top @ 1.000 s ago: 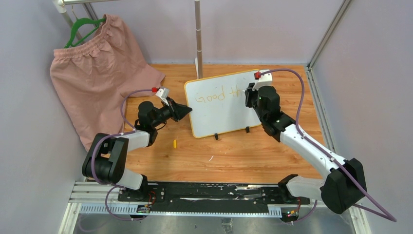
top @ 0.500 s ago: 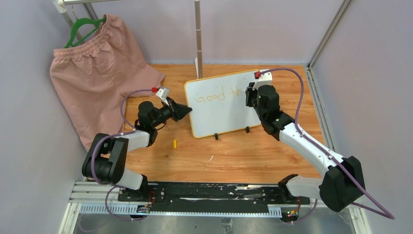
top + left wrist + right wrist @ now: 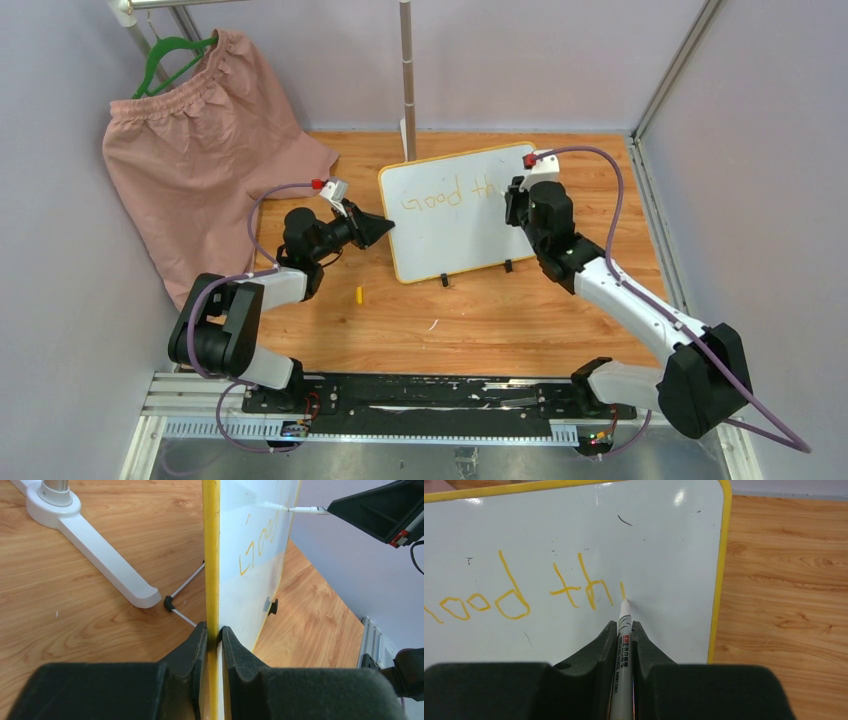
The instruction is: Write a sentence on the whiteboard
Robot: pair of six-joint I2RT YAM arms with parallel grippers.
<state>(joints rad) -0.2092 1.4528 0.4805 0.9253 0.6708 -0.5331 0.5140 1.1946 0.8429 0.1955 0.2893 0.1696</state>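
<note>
Wooden worktop (image 3: 520, 320) carries the whiteboard (image 3: 455, 240), propped on its feet. Your left end effector (image 3: 214, 632) pinches the whiteboard's left frame; your right end effector (image 3: 624, 626) pinches the marker (image 3: 624, 612). Over the last second the right one has slid down the whiteboard, so the sentence (image 3: 440, 197), along the whiteboard's top, now reads "Good th" plus a short fresh stroke. Little white remains before the right edge; plenty lies below.

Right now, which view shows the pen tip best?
Right wrist: the pen tip meets the whiteboard under a short yellow stroke, close and sharp. Left wrist shows it small, side-on; top view hides it behind the right gripper.
</note>
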